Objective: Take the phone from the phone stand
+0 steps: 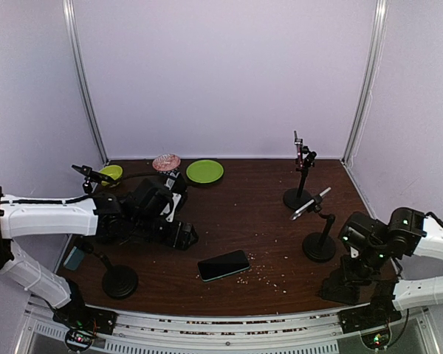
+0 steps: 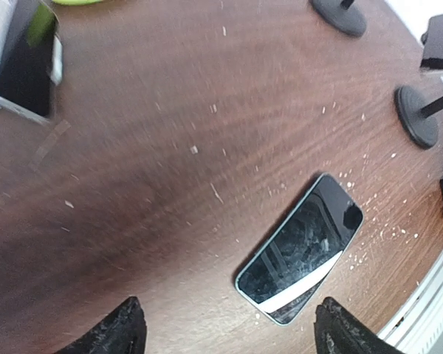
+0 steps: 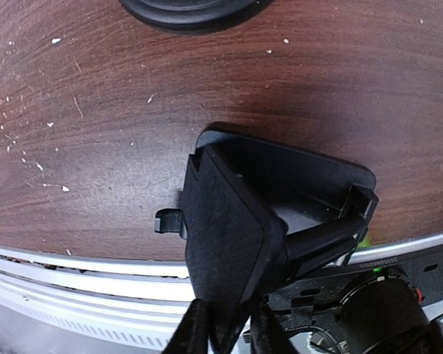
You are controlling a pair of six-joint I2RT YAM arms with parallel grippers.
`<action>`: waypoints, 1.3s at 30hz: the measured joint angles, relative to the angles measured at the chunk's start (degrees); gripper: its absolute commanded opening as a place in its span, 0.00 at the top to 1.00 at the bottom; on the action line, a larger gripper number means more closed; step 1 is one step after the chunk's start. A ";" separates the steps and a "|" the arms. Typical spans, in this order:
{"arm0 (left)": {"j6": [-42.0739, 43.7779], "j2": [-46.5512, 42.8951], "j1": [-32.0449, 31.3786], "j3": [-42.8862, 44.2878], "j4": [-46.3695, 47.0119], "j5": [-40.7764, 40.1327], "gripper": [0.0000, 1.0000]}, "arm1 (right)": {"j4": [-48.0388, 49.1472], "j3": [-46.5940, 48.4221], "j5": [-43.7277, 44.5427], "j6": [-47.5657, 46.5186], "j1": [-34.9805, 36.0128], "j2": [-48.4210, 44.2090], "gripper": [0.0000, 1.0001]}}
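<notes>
The phone [image 1: 224, 265] lies flat on the worktop [image 1: 266, 221]. The left end effector [image 2: 229, 318] hovers released beside it, while the right end effector [image 3: 232, 328] is clenched on a black phone stand [image 3: 229, 236].

Lilac walls [image 1: 229, 74] enclose a dark wooden table [image 1: 258, 221].

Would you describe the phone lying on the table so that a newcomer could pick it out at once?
On the brown table, look at the near middle. The phone lies flat on the wood, dark screen up, among pale crumbs. Its neighbours are black stands rising from round bases; it alone lies flat, with a pale teal edge.
</notes>
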 measured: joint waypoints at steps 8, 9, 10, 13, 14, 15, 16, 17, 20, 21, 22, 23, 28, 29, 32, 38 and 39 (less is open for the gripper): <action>5.44 -7.23 0.00 0.76 -4.15 -5.53 0.18 | 0.22 1.73 -0.79 0.42 -0.07 1.33 1.00; 6.23 -7.61 0.00 0.96 -4.59 -6.05 0.18 | 0.20 1.81 -0.81 0.44 -0.07 1.44 1.00; 6.95 -7.93 0.00 1.25 -5.07 -6.47 0.18 | 0.17 1.95 -0.83 0.39 -0.07 1.53 1.00; 8.94 -8.92 0.00 2.23 -6.19 -7.52 0.18 | -0.26 2.75 -0.87 0.17 -0.07 2.32 1.00; 9.64 -9.29 0.00 2.62 -6.58 -7.91 0.17 | -0.74 3.34 -0.90 -0.02 -0.04 2.86 1.00; 10.32 -9.64 0.00 3.10 -6.99 -8.24 0.15 | -1.11 3.93 -0.98 -0.24 -0.04 3.28 1.00; 11.08 -10.03 0.00 3.56 -7.41 -8.61 0.12 | -1.51 4.76 -1.31 -0.52 -0.04 3.69 1.00; 11.69 -10.43 0.00 3.93 -7.78 -9.05 0.10 | -1.79 5.51 -1.75 -0.81 -0.04 3.93 1.00; 13.53 -11.87 0.00 4.98 -9.57 -10.62 0.02 | -1.44 9.09 -4.76 -2.75 -0.04 4.59 1.00; 14.19 -12.52 0.00 5.22 -10.29 -11.45 0.02 | -0.87 10.14 -6.01 -3.48 -0.04 4.79 1.00; 14.73 -13.33 0.00 5.31 -11.06 -12.33 0.02 | 0.11 11.54 -8.07 -4.59 0.04 5.14 1.00; 15.13 -14.08 0.00 5.33 -11.63 -13.11 0.02 | 0.90 12.57 -9.51 -5.16 0.15 5.55 1.00; 17.44 -18.88 0.00 5.35 -14.93 -16.48 0.02 | 3.56 17.73 -16.13 -9.38 3.34 10.64 1.00; 17.77 -19.96 0.00 5.33 -15.34 -16.79 0.02 | 3.87 18.64 -16.98 -9.97 4.26 11.80 1.00; 18.56 -23.65 0.00 4.83 -15.58 -16.96 0.02 | 4.59 23.67 -19.21 -12.59 8.13 16.61 1.00; 19.85 -29.40 0.00 1.42 -15.15 -14.88 0.02 | 4.13 40.98 -18.80 -17.77 12.04 27.58 1.00; 20.02 -29.46 0.00 1.18 -15.15 -14.21 0.02 | 3.93 44.50 -17.77 -18.62 11.98 29.81 1.00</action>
